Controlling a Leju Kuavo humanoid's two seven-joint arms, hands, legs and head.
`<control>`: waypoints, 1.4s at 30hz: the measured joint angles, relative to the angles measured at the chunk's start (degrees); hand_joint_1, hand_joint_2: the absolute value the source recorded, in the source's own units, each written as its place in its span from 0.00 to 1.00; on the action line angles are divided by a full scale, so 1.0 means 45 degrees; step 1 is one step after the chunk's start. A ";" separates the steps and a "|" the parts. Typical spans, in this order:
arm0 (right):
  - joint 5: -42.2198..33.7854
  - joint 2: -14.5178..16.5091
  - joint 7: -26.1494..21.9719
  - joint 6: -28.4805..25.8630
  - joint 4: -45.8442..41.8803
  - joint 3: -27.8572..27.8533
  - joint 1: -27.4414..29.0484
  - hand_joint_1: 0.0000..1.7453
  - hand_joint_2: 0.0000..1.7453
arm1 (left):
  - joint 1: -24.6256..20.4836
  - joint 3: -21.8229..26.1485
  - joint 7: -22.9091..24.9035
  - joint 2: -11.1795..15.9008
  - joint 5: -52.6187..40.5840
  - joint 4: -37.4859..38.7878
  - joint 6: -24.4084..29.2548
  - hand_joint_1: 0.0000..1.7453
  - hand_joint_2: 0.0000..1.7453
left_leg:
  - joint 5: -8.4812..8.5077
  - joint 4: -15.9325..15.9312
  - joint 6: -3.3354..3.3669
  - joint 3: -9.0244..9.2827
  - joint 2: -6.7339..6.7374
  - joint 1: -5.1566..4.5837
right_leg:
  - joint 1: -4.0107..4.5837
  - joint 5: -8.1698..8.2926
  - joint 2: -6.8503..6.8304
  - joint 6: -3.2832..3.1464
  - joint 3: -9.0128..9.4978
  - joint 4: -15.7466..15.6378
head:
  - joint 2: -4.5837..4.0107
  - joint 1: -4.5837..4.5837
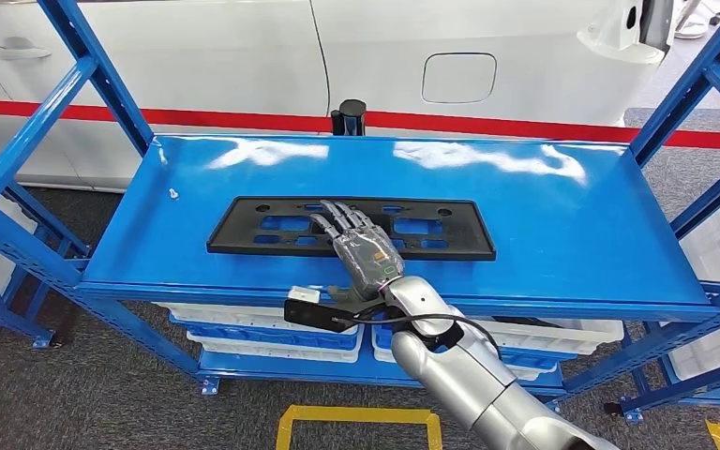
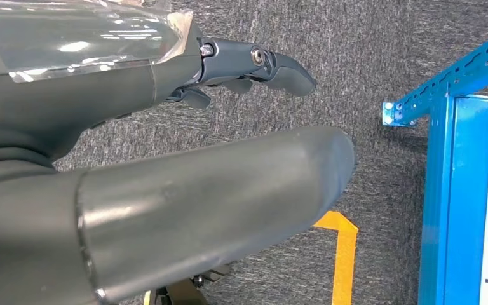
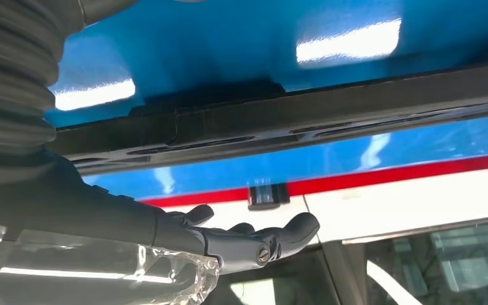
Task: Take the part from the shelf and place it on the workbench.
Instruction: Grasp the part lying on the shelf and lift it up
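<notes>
You get bright, even overhead light, with white glare patches smeared across the glossy blue shelf top [image 1: 544,202]. The head view stays sharp to its edges. In both wrist views the near hand parts look fairly sharp.

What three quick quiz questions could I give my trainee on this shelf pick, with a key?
1. True or false: the black part lies flat on the blue shelf top.
2. Which hand reaches over the part? A) left hand B) right hand C) a person's hand
3. Fill in: behind the shelf stands a white car with a ____ barrier belt in front of it.

Key:
1. True.
2. B. The right hand is stretched out over the part's middle with its fingers extended, not yet closed around it. The left hand hangs over the grey carpet, holding nothing.
3. Red.
</notes>
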 joint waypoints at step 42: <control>0.6367 0.0599 0.2582 0.0637 0.2126 -0.2634 -0.0096 0.89 1.00 | 0.0056 0.1179 0.0281 -0.0055 -0.1178 -0.0005 0.0047 0.00 0.00 | -0.0001 0.0000 -0.0001 0.0050 0.0002 -0.0001 | 0.0000 -0.0001 0.0001 0.0000 0.0048 -0.0001 | 0.0000 0.0002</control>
